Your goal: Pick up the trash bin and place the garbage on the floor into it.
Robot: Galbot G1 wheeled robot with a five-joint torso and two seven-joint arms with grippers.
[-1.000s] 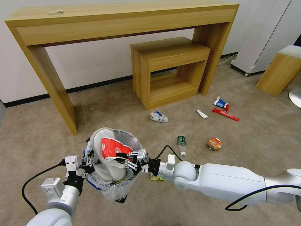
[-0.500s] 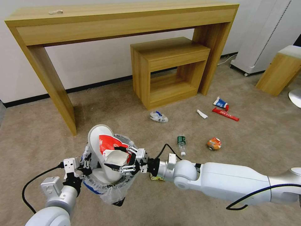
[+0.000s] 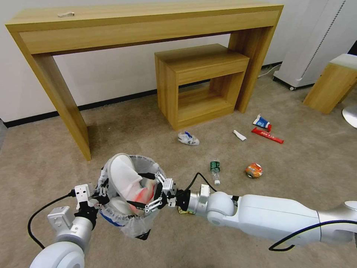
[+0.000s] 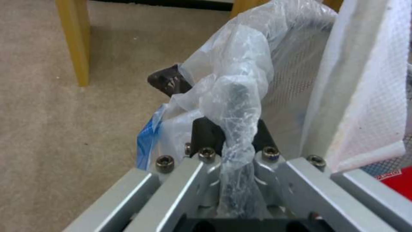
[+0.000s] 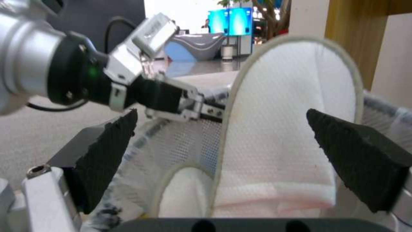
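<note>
The left claw [image 3: 97, 194] is pinching the trash bin [image 3: 128, 208] by its rim, holding it off the floor [image 3: 167, 245]. The right claw [image 3: 151, 192] is hanging spread over the slippers [image 3: 124, 178]; backing out straight should avoid snagging the liner.

A beige short-pile carpet [image 3: 122, 126] covered the room. Against the plain white wall [image 3: 111, 74] with its black skirting board [image 3: 111, 99] stood a tall light-wood console table [image 3: 141, 22], a lower open wooden cabinet [image 3: 199, 83] tucked under its end. A white floor appliance [image 3: 316, 41] and another wooden stool [image 3: 333, 83] stood aside.
</note>
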